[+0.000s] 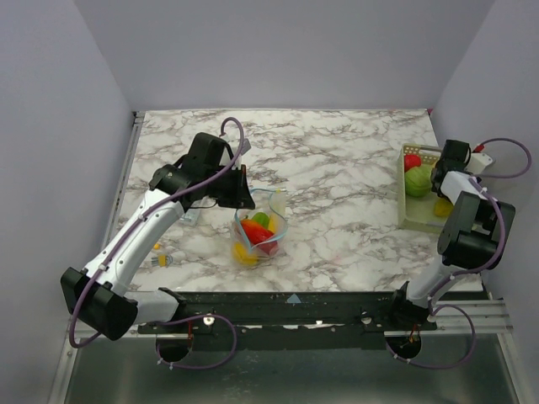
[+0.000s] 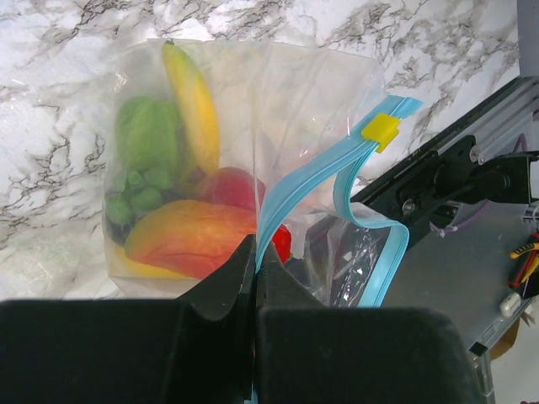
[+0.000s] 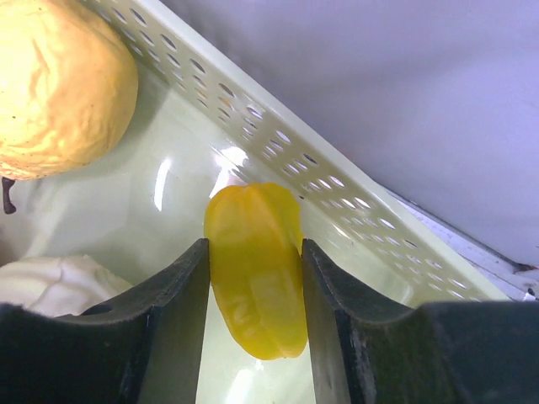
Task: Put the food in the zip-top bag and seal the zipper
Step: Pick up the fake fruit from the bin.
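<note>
The zip-top bag (image 1: 259, 234) stands on the marble table, mouth partly open, holding food: a banana (image 2: 195, 101), a green piece (image 2: 147, 135), and an orange-red mango (image 2: 189, 240). My left gripper (image 1: 245, 200) is shut on the teal zipper (image 2: 290, 181) at the bag's near end (image 2: 255, 251); the yellow slider (image 2: 381, 128) sits at the far end. My right gripper (image 1: 440, 189) is down in the mesh basket (image 1: 413, 220), its fingers (image 3: 181, 295) closed against both sides of a yellow toy fruit (image 3: 253, 269).
The basket also holds a red fruit (image 1: 412, 161), a green fruit (image 1: 418, 181), a pale orange round fruit (image 3: 59, 84) and a white piece (image 3: 50, 282). A small yellow item (image 1: 160, 260) lies left of the bag. A black rail (image 1: 320, 307) runs along the near edge.
</note>
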